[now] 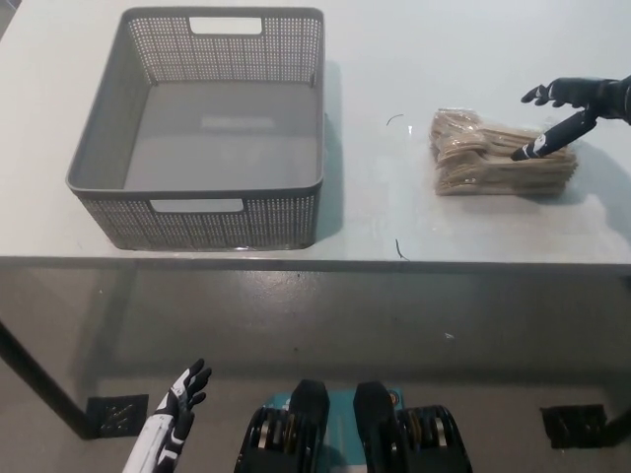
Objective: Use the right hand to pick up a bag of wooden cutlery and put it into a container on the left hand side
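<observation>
Probably light and slippery, the bag of wooden cutlery (pixel 493 158) lay on the table (pixel 394 197), best gripped mid-length by the open, empty right robot hand (pixel 590 97) poised over its right end, while the left robot hand (pixel 177 406) hung idle below.

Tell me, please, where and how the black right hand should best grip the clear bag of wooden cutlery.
Probably across its short width, near the middle, coming from above on the right. The clear bag of wooden cutlery lies flat with its long side running left to right, and the open black right hand hovers over its right end. The white left hand rests low at the left.
</observation>
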